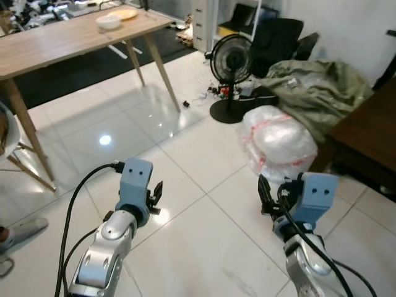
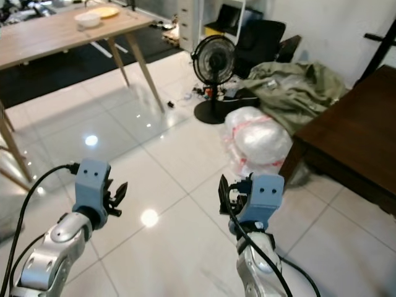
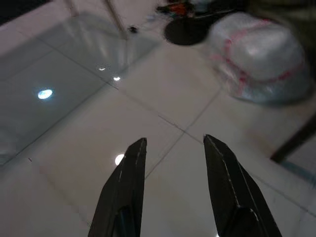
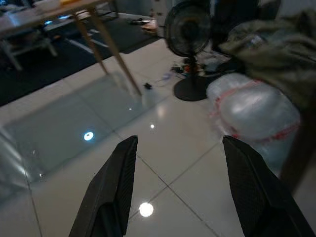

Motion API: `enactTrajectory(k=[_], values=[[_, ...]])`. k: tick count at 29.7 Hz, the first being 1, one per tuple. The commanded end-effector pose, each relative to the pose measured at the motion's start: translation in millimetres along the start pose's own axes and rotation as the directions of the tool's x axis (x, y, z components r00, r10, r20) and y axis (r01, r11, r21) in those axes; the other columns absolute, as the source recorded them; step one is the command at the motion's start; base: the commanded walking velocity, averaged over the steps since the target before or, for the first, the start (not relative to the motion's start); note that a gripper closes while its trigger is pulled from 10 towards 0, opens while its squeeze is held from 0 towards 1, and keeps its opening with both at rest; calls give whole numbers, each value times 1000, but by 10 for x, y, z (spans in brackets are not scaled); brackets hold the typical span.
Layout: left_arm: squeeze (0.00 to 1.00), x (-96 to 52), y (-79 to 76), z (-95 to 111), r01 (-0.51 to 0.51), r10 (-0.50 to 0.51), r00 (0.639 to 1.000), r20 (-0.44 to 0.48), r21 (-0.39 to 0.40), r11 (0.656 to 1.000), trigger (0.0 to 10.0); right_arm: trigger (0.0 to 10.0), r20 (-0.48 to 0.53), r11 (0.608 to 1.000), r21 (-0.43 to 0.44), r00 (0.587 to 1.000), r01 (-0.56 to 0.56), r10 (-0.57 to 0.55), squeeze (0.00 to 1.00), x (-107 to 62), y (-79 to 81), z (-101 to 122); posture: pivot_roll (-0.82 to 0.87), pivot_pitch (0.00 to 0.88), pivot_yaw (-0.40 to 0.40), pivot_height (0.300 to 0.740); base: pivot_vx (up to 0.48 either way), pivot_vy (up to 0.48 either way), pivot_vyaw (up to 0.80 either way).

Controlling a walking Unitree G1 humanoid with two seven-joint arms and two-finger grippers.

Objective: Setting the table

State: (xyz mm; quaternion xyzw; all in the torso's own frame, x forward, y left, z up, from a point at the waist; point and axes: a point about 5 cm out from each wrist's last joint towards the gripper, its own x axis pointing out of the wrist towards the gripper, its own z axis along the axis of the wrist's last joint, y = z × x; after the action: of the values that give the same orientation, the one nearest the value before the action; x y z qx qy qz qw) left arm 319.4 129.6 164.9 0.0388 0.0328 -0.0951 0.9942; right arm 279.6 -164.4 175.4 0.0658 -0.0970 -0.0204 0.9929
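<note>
Glossy white floor tiles (image 1: pixel 204 179) stretch ahead of us in the left eye view, and the light wooden desk (image 1: pixel 55 43) stands well off at about 10 o'clock. On its far end sit a white bowl (image 1: pixel 107 22) and, just beside it, a yellow plate (image 1: pixel 125 13). Our left gripper (image 1: pixel 156 193) and right gripper (image 1: pixel 265 195) are both raised over bare floor, carrying nothing. A black fan (image 1: pixel 230 62) stands at about 1 o'clock, with a wrapped plastic bundle (image 1: pixel 278 139) and a heap of olive cloth (image 1: pixel 315 86) to its right.

From the right eye view, a dark brown table (image 2: pixel 352 142) shows at 2 o'clock, nearer our right arm.

Looking along the left wrist, the two black fingers (image 3: pixel 123 192) are spread apart with only tile between them.

Along the right wrist, the fingers (image 4: pixel 111 192) are likewise parted and empty; the desk legs (image 4: pixel 111 49) and fan lie ahead.

We judge that the dishes lie well out of reach, up and to our left, so the left arm is the nearer one, and that we must walk to the desk before any grasp.
</note>
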Motion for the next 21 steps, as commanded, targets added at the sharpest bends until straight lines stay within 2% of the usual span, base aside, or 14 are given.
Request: enactTrajectory(k=[1, 9, 11, 14, 21], values=[[0, -25, 70, -89, -37, 38, 999, -34, 10, 999, 10000, 10000, -25, 1000, 4, 1000, -9, 9, 0, -31, 31, -57, 0, 135, 118, 740, 0, 0, 788], [0, 5, 94, -120, -109, 109, 994, -23, 19, 994, 10000, 10000, -29, 999, -10, 999, -31, 31, 0, -25, 55, -75, -1, 133, 108, 740, 0, 0, 783], [0, 32, 129, -163, -162, 165, 985, -44, 55, 985, 10000, 10000, -39, 998, -11, 997, -61, 60, 0, -26, 100, -100, -3, 130, 103, 740, 469, 0, 0], [0, 49, 149, -184, -195, 197, 979, -49, 51, 980, 10000, 10000, -46, 997, -13, 996, -81, 81, 0, -30, 135, -125, -11, 124, 95, 740, 469, 0, 0], [0, 51, 135, -204, -195, 198, 979, -45, 47, 980, 10000, 10000, -68, 996, -16, 994, -92, 91, 0, -58, 113, -209, -17, 112, 86, 740, 469, 0, 0]])
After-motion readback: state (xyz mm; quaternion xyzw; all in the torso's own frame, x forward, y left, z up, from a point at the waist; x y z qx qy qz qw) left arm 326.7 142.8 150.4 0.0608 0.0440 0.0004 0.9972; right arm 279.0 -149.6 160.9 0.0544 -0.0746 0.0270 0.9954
